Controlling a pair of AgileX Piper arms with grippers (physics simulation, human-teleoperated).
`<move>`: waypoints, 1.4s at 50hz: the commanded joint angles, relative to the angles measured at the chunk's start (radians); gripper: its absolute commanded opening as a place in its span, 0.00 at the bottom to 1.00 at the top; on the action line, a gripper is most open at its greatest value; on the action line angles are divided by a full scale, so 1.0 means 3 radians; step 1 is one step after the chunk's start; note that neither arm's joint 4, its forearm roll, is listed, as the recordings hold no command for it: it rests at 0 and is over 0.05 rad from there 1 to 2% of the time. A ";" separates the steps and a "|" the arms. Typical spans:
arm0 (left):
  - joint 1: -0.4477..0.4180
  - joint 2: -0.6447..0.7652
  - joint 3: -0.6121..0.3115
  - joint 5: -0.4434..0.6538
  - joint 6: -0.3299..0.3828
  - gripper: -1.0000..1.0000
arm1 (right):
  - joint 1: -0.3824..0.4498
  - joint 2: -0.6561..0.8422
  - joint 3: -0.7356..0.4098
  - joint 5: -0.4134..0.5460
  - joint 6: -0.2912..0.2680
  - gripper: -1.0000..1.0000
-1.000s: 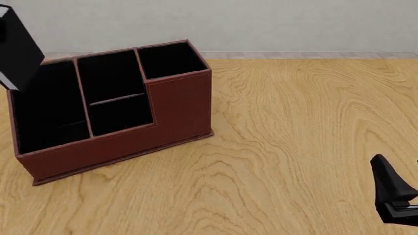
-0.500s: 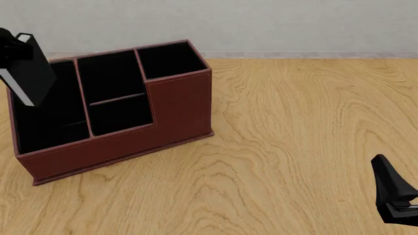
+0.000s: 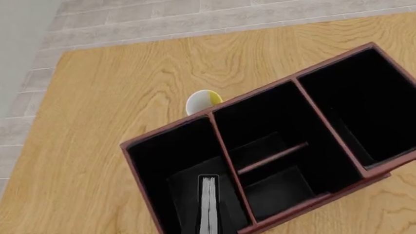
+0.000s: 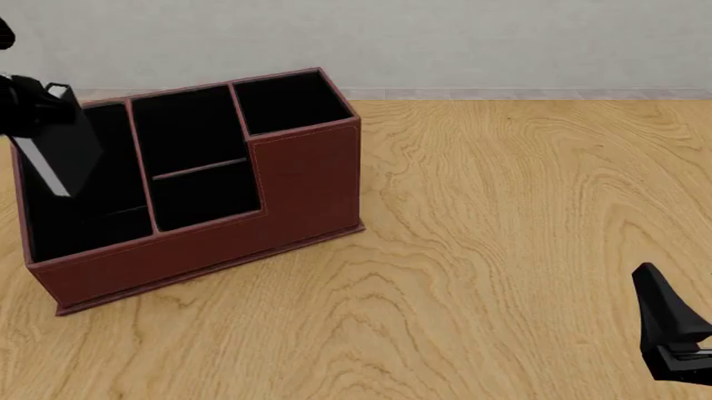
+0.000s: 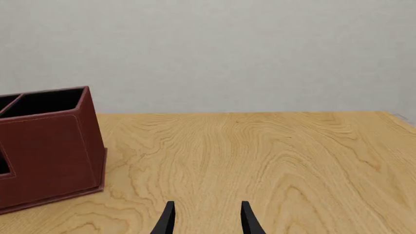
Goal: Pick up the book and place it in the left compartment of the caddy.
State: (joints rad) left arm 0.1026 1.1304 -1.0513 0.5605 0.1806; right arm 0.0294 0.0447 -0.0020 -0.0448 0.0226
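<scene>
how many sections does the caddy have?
4. The caddy has the wide left compartment with the book over it, two split middle sections, far and near, and the tall end section.

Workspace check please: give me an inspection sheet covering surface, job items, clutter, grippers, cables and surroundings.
Surface: wooden table, bare in front of the caddy.
Job's things: book tilted, lowered partly into the left compartment of the caddy; page edge visible in the left wrist view.
Clutter: small white and yellow object on the table behind the caddy.
Grippers: left gripper holds the book's top; right gripper open, low over the table, away from the caddy.
Cables: nothing seen.
Surroundings: plain grey wall, tiled floor beyond the table edge.
</scene>
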 commanded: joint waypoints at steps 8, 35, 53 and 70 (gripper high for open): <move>0.0021 0.0096 0.0163 -0.0306 0.0009 0.00 | 0.0006 0.0001 0.0001 0.0004 -0.0005 1.00; 0.0046 0.0230 0.0293 -0.0542 -0.0006 0.00 | -0.0002 -0.0001 -0.0002 0.0001 0.0001 1.00; 0.0063 0.0272 0.0403 -0.0680 0.0023 0.00 | -0.0019 -0.0029 -0.0002 0.0021 0.0015 1.00; 0.0090 0.0297 0.0519 -0.0810 0.0045 0.00 | -0.0026 -0.0036 -0.0002 0.0022 0.0017 1.00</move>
State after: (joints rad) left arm 0.1258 1.2222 -0.9067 0.3427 0.1788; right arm 0.0231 0.0362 -0.0024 -0.0395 0.0271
